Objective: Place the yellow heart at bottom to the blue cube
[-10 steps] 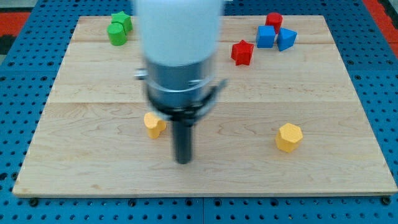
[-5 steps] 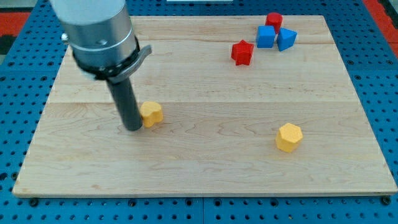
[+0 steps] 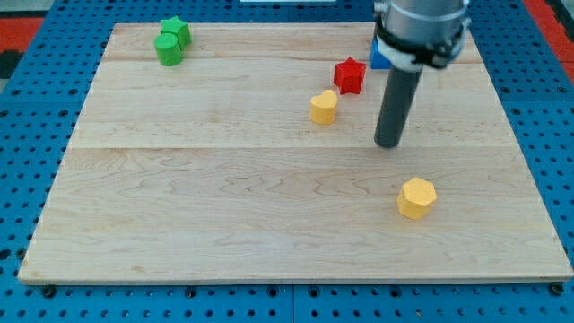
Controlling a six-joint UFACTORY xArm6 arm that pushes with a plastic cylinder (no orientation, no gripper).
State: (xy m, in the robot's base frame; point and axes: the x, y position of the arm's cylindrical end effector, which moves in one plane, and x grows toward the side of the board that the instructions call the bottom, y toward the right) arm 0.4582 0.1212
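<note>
The yellow heart (image 3: 324, 107) lies on the wooden board (image 3: 179, 197), just below and left of the red star (image 3: 350, 75). My tip (image 3: 388, 143) rests on the board to the right of the heart, apart from it. The blue cube (image 3: 378, 57) is mostly hidden behind my arm; only its left edge shows at the view's top right. The heart is to the lower left of that cube.
A yellow hexagonal block (image 3: 417, 197) sits at the lower right, below my tip. Two green blocks (image 3: 170, 41) stand together at the top left. Any other blocks near the blue cube are hidden by the arm.
The yellow heart has moved from the board's left middle up and right to beside the red star. My tip has swung from the heart's left over to its right.
</note>
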